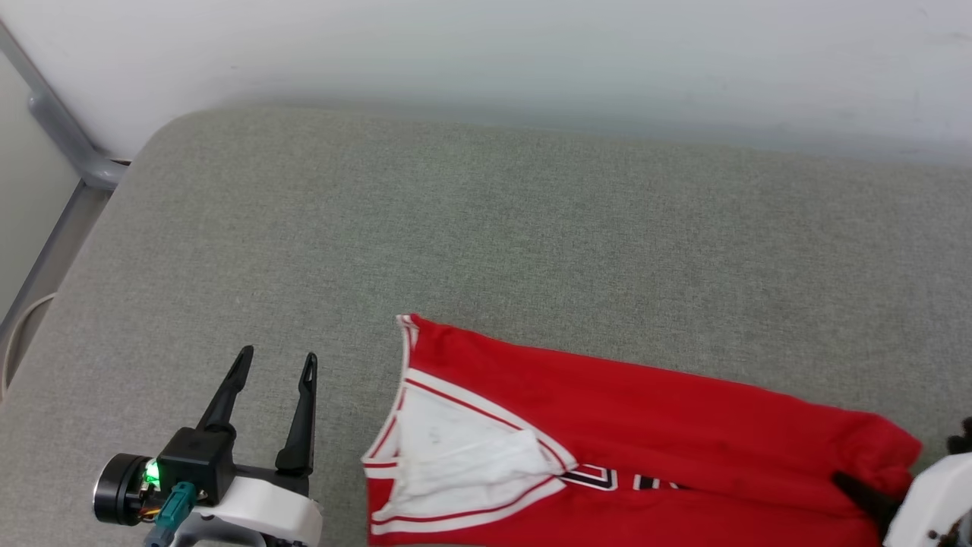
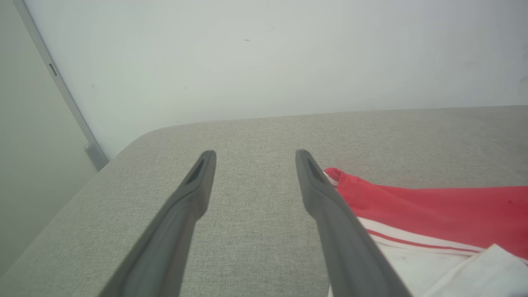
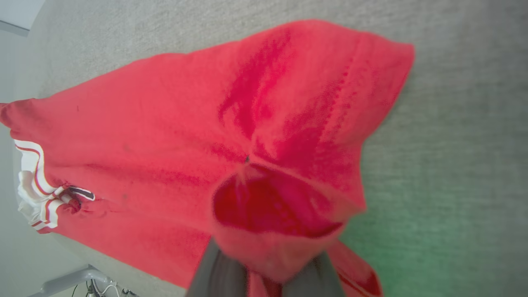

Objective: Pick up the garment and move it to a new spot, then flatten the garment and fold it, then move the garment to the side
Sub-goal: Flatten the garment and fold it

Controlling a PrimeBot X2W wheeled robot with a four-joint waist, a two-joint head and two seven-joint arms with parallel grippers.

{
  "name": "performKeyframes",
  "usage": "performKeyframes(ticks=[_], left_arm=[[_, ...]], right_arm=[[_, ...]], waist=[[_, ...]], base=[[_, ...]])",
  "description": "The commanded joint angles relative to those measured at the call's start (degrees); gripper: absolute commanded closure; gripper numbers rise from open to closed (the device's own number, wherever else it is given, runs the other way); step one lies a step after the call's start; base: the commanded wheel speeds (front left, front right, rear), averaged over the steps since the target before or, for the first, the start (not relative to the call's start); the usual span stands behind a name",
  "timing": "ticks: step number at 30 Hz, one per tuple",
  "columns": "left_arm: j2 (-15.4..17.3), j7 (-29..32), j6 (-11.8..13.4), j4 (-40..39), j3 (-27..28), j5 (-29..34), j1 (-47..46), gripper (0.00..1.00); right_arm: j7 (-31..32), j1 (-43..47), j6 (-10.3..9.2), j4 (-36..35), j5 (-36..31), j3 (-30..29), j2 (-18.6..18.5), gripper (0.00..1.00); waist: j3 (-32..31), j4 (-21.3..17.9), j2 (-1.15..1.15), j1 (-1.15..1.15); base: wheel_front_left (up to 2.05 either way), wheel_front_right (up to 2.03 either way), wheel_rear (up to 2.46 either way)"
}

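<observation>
Your right gripper has its fingers pinched narrow on a bunched fold at one end of the garment, which lies stretched along the near side of the grey cushion; lift slowly and straight up, since so small a pinch may slip. Your left gripper stands wide and empty just beside the garment's white-trimmed end; take hold there before carrying, or the cloth will likely drag.
</observation>
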Motion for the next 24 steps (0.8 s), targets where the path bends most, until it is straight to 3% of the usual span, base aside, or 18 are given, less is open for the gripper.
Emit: performKeyframes(ticks=[1,6,11,19,24], left_arm=[[-0.3,-0.3,-0.3,0.2,0.1,0.1,0.6,0.0],[-0.4,-0.3,-0.5,0.5,0.3,0.1,0.6,0.0],[-0.6,-0.3,-0.7,0.9,0.6,0.2,0.9,0.0],[-0.9,-0.3,-0.7,1.2,1.5,-0.2,2.0,0.0],[-1.2,-0.3,-0.8,0.7,0.7,-0.9,3.0,0.0]], right_arm=[[-0.8,1.3,-0.19,1.1,0.1,-1.3,-1.9,1.0],[-2.5,0.9,-0.17,2.2,-0.9,-4.3,-5.4,1.0],[-2.2,0.1,-0.16,1.5,-1.8,-5.7,-6.1,1.0],[0.7,4.0,-0.12,-8.4,-1.2,-4.3,-3.3,1.0],[4.1,7.5,-0.12,-17.4,-0.1,-4.4,0.5,1.0]], waist=[[-0.3,-0.1,0.0,0.0],[-0.8,-0.4,0.0,0.0],[-1.5,-0.7,0.0,0.0],[-3.9,-0.5,0.0,0.0],[-5.5,0.1,0.0,0.0]], base=[[0.0,0.0,0.0],[0.0,0.0,0.0],[0.0,0.0,0.0],[0.0,0.0,0.0],[0.0,0.0,0.0]])
